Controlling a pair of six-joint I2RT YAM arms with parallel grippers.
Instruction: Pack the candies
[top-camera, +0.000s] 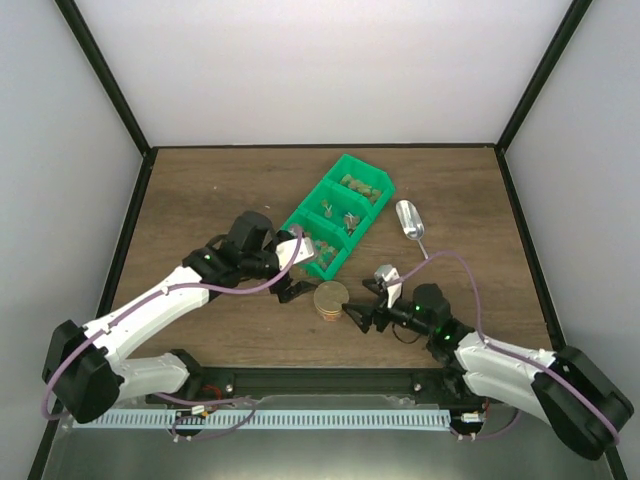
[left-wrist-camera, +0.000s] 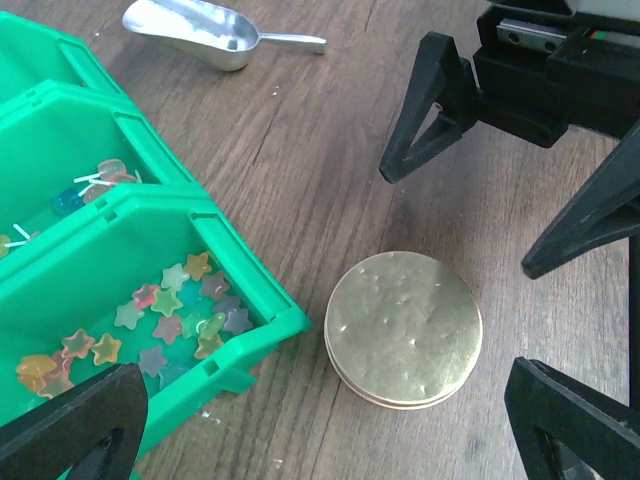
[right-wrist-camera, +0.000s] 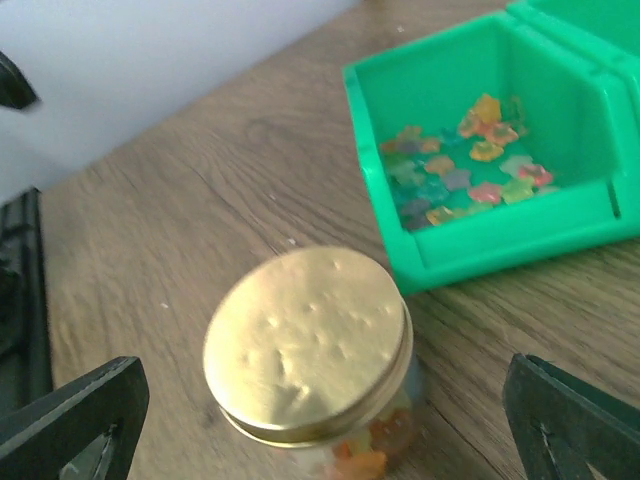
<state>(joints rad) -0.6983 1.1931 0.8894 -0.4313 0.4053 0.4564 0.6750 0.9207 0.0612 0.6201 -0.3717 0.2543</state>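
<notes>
Candies (right-wrist-camera: 365, 462) barely visible beneath gold lid (right-wrist-camera: 308, 340); jar (right-wrist-camera: 312, 455) mostly hidden.

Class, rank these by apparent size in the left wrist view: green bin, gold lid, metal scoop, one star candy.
1. green bin
2. gold lid
3. metal scoop, though it lies farther from the camera
4. star candy
</notes>
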